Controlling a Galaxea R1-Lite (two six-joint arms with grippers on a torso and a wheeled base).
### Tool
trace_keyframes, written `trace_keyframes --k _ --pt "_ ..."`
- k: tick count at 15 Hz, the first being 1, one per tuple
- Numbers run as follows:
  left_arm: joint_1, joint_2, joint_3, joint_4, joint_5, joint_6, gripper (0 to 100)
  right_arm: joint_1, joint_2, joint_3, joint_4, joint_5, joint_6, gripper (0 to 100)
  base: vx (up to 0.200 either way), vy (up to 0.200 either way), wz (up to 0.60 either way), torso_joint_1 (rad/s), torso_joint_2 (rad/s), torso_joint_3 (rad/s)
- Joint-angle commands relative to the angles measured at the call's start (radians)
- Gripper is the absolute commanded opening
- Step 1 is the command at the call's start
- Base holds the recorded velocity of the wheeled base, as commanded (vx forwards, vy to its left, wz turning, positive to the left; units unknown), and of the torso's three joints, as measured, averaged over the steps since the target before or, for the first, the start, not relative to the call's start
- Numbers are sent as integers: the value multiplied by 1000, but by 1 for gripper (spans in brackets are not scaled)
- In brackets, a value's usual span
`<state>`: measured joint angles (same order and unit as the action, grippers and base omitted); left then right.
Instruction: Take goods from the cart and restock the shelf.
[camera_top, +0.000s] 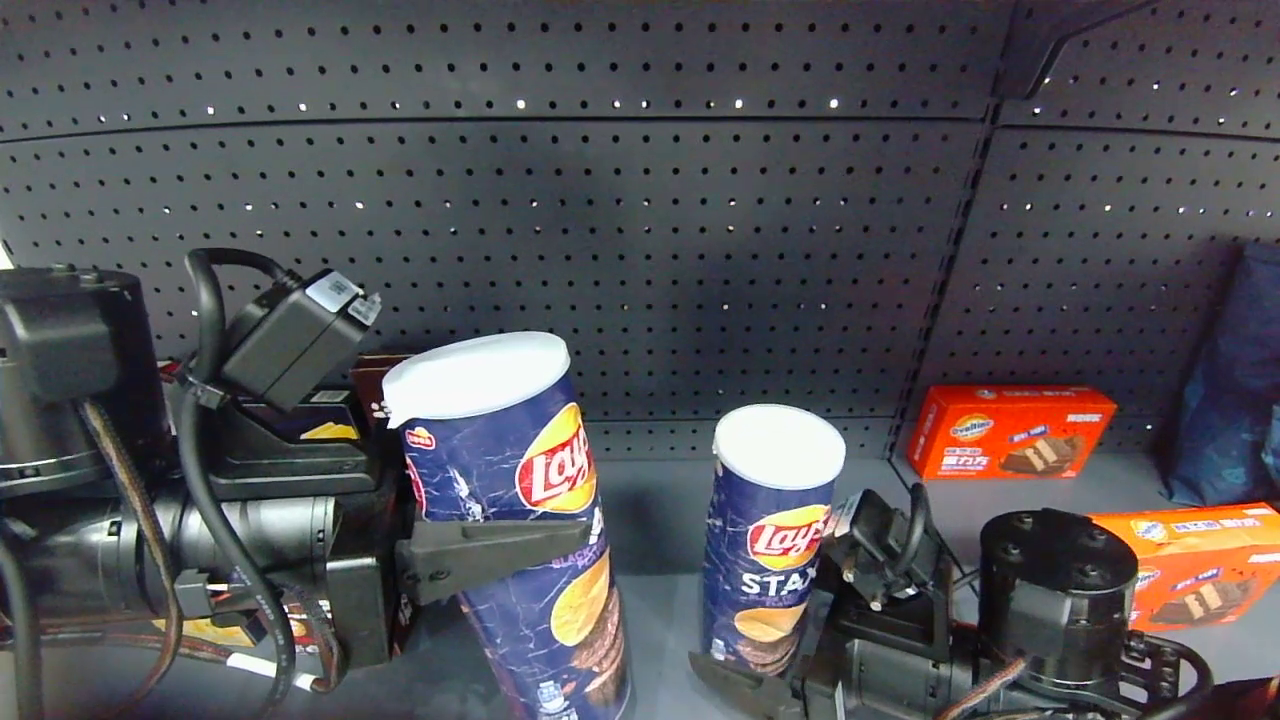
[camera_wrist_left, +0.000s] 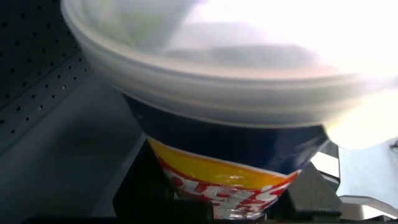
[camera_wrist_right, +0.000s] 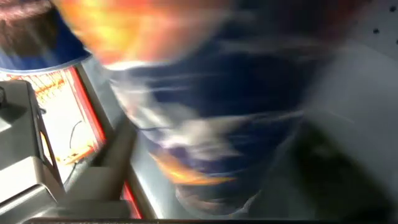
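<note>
My left gripper (camera_top: 520, 560) is shut on a tall dark-blue chips can (camera_top: 520, 500) with a white lid, gripping it at mid-height. The can leans a little, with its lid toward the left. In the left wrist view the same can (camera_wrist_left: 236, 155) sits close up under its white lid (camera_wrist_left: 217, 68). A second, shorter-looking chips can (camera_top: 765, 540) stands upright on the grey shelf floor (camera_top: 650, 510). My right gripper (camera_top: 760, 670) is low at that can's base, right against it. The right wrist view shows this can (camera_wrist_right: 211, 124) very close and smeared.
A perforated dark back panel (camera_top: 640, 250) closes the shelf behind. An orange snack box (camera_top: 1010, 430) lies at the back right, another orange box (camera_top: 1190, 565) nearer the right. A blue bag (camera_top: 1235, 380) stands at the far right. A dark box (camera_top: 370, 380) sits behind the left arm.
</note>
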<state>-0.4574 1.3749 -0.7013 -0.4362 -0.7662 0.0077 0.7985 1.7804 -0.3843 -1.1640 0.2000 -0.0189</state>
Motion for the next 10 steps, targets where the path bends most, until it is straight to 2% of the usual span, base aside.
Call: trace_keyframes --k 1,6,10 --pt "-1 1 2 -1 -1 0 0 4 -38 21 -2 -13 -3 100 0 0 0 0 0 0" --pt "-1 0 2 -1 -1 0 0 5 -234 143 0 -21 -4 100 0 0 0 0 0 0" --pt "-3 -2 0 -1 2 0 0 39 -489 208 37 -34 -15 100 0 0 0 0 0 0"
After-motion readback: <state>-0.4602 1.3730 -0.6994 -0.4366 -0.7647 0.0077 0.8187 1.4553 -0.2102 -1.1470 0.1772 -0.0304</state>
